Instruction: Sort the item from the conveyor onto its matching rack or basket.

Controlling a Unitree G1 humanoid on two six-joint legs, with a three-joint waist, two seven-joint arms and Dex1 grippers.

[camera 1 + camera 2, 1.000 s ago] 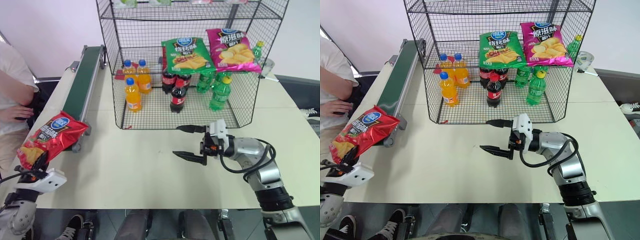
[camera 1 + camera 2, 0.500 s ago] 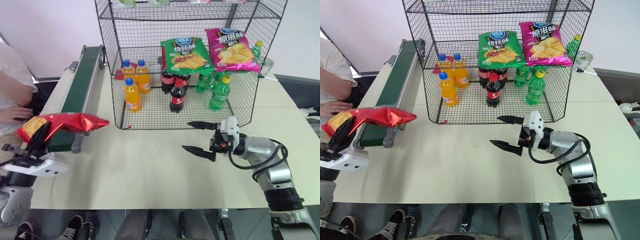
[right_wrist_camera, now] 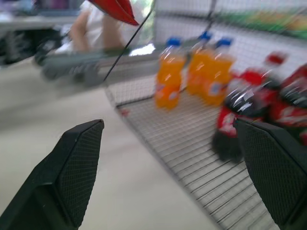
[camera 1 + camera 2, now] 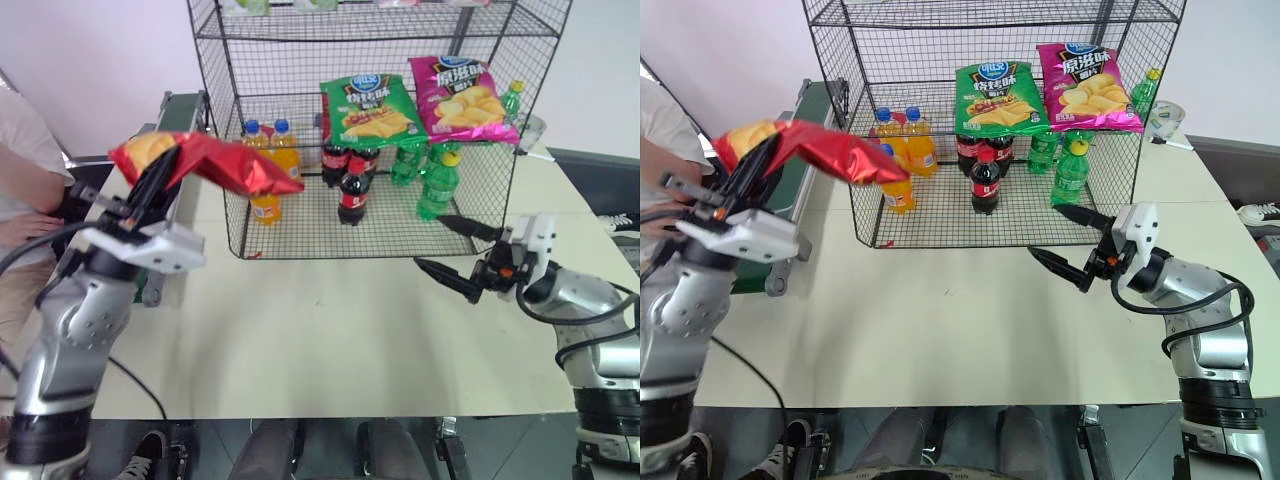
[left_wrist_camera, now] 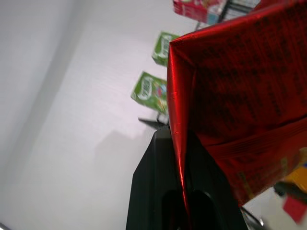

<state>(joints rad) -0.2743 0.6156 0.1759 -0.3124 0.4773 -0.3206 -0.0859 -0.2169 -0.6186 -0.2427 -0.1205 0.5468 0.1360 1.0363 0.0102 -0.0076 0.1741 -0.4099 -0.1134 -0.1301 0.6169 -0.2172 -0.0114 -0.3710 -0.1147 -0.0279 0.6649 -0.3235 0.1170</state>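
Note:
The item, a shiny red crisp bag, hangs in the air in front of the rack's left lower corner, lying nearly level. My left gripper is shut on the bag's near end; the left wrist view shows the red foil pinched between the black fingers. The conveyor runs along the table's left side, partly hidden behind the bag and my arm. The tall black wire rack stands at the back. My right gripper is open and empty, well above the table in front of the rack's right part.
On the rack's middle tier lean a green crisp bag and a pink one. Orange bottles, cola bottles and green bottles stand below. A person sits at the left. The pale table lies in front.
My left gripper has carried the red bag up and to the right, from the table's left edge to the rack's front. My right gripper has drifted right, still open.

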